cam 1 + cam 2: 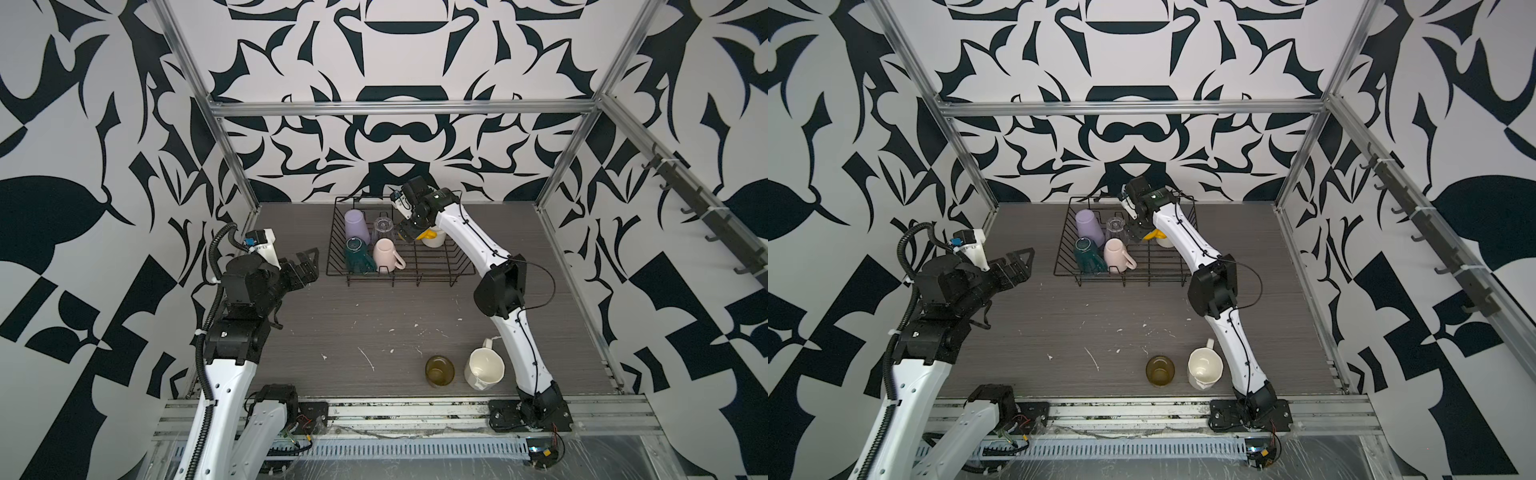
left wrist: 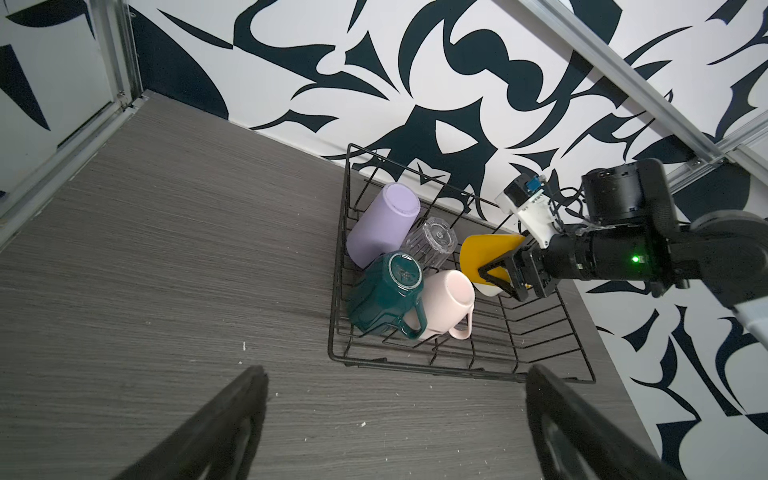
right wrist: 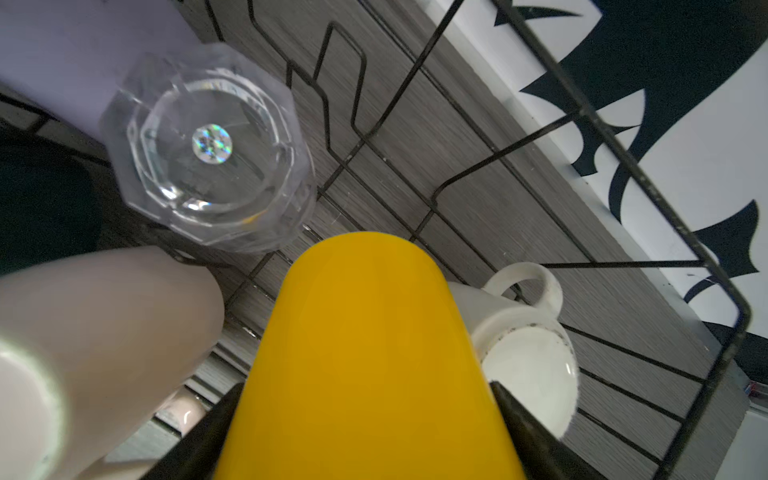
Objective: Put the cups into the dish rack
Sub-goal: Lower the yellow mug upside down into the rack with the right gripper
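While R jaws grip yellow mug (image 2: 486,253) over rack (image 1: 440,262), front-R floor taken

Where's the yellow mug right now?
In both top views the yellow mug sits in the right gripper, jaws on either side, over the rack right of its middle, between the clear glass and the cream mug.

The dish rack (image 1: 436,259) is thin black wire with a matt finish. The yellow mug (image 3: 365,353) and dark green mug (image 2: 382,291) have a smooth, glossy glaze. The pink mug (image 2: 444,303) and lilac tumbler (image 2: 382,224) are smooth and matt. The clear glass (image 3: 208,145) is transparent and faceted. The olive glass (image 1: 439,370) is tinted and translucent. The table (image 1: 374,324) is matt grey wood-grain, flecked with white scuffs. The frame (image 1: 399,107) is bare silver metal.
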Motion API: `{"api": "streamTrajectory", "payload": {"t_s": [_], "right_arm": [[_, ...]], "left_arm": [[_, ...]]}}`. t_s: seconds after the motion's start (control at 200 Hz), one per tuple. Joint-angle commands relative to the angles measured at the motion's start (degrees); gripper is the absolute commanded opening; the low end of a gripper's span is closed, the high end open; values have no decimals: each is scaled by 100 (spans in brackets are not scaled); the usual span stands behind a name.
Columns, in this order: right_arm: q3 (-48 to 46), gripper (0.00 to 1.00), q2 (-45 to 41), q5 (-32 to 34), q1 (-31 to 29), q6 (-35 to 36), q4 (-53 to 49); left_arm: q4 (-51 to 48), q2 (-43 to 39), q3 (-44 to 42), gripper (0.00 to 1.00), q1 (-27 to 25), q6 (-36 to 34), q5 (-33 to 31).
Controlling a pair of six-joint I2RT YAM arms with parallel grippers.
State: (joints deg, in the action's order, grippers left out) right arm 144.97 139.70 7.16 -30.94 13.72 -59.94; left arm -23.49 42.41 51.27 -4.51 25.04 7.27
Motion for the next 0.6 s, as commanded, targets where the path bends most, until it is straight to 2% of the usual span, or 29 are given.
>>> {"api": "streamTrajectory", "payload": {"t_s": [0.0, 0.32, 0.595], "right_arm": [[453, 0, -169, 130, -35, 70, 63], [931, 0, 300, 119, -68, 170, -175], [928, 0, 420, 76, -81, 227, -309]], "left_arm": [[-100, 19, -73, 99, 16, -96, 1], [111, 135, -170, 99, 17, 13, 221], [156, 118, -235, 99, 21, 106, 290]]}}
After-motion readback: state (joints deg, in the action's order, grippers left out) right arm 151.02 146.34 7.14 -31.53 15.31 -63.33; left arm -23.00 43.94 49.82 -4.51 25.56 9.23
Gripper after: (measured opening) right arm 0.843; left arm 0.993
